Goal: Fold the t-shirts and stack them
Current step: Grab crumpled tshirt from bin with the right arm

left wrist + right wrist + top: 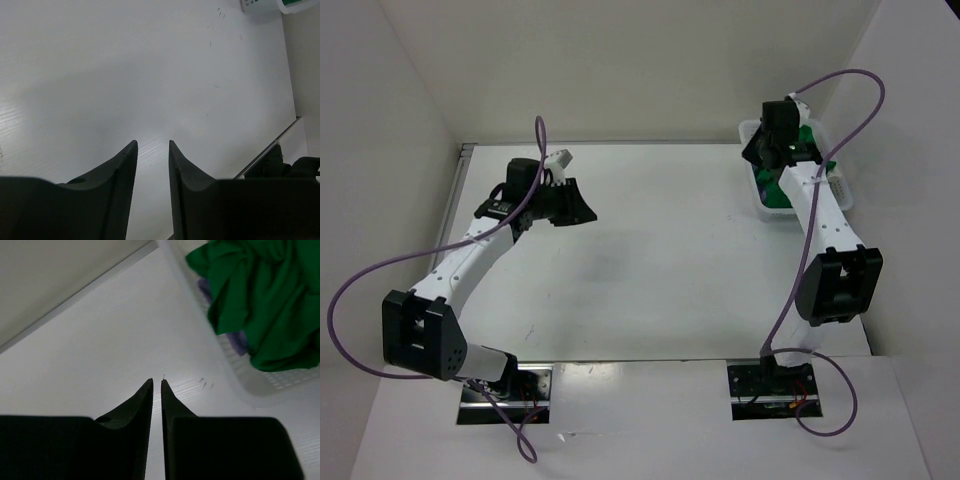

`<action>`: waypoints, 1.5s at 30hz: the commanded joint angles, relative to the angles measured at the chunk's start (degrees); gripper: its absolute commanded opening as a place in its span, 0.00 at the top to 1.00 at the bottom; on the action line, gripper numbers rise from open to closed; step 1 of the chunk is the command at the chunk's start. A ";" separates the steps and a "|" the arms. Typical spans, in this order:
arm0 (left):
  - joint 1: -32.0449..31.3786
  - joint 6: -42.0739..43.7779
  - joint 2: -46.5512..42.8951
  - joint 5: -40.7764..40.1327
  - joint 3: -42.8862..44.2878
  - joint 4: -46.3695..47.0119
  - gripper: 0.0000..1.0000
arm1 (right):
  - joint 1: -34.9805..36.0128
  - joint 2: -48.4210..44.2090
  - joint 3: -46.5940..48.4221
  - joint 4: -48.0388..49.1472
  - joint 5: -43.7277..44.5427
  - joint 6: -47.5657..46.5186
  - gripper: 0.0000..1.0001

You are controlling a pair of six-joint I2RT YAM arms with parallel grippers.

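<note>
The left arm (470, 262) is bending at its elbow and reaching out over the table (660, 270), well away to the left of the basket (758, 200). The left tool (152, 145) is pointing down at bare table. It is standing a little open, with nothing in it. I think it is hovering there because that is a good spot to lay a shirt flat for folding.

The right arm (823, 220) is stretching forward and tipping its wrist down toward the basket. The right tool (156, 382) is open only a thin crack and is holding nothing. Its tips are hanging over the table right beside the basket's rim, not inside it.

The green t-shirt (260, 300) is lying crumpled on top inside the basket. The purple t-shirt (236, 342) is peeking out from under it. I cannot see a white one. Nothing is folded yet. To grab the green shirt, the right tool will likely need to open wider and move over the basket.
</note>
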 commanded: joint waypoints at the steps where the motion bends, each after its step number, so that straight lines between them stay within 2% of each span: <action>1: 0.05 -1.07 -2.66 3.24 -1.52 3.80 0.61 | -4.43 0.85 2.91 1.98 4.37 1.69 0.83; 8: -2.67 -0.54 -3.28 3.24 -2.06 3.80 0.43 | -13.13 4.53 2.91 3.22 6.32 2.30 0.81; 11: -3.47 -0.54 -3.28 3.24 -2.75 4.32 0.39 | -14.81 7.08 4.13 3.22 6.32 2.30 0.70; 14: -4.87 -1.07 -3.28 2.72 -3.37 4.85 0.39 | -15.94 11.12 7.64 1.73 4.92 1.25 0.53; 15: -4.87 -1.07 -2.58 2.72 -3.37 4.85 0.39 | -15.95 12.26 9.57 1.72 4.39 1.25 0.51; 18: -5.40 -1.07 -1.26 2.72 -2.59 4.85 0.38 | -15.95 15.95 12.04 1.90 -0.43 0.63 0.47; 25: -5.93 -1.07 1.90 3.33 -1.09 4.33 0.36 | -15.95 22.11 14.33 3.74 -6.86 1.77 0.47; 31: -5.93 -1.60 2.96 2.81 -1.09 4.85 0.36 | -15.95 24.04 13.72 4.89 -8.54 0.64 0.54; 34: -5.93 -1.60 2.96 2.19 -0.56 4.85 0.36 | -15.95 24.66 13.72 6.46 -10.03 0.63 0.66; 40: -5.93 -2.13 2.96 -0.09 -0.03 4.85 0.36 | -15.95 25.28 15.39 7.08 -10.65 0.63 1.00; 45: -5.93 -2.65 2.43 -1.50 1.28 4.85 0.36 | -15.95 20.28 16.52 7.61 -11.43 0.02 1.00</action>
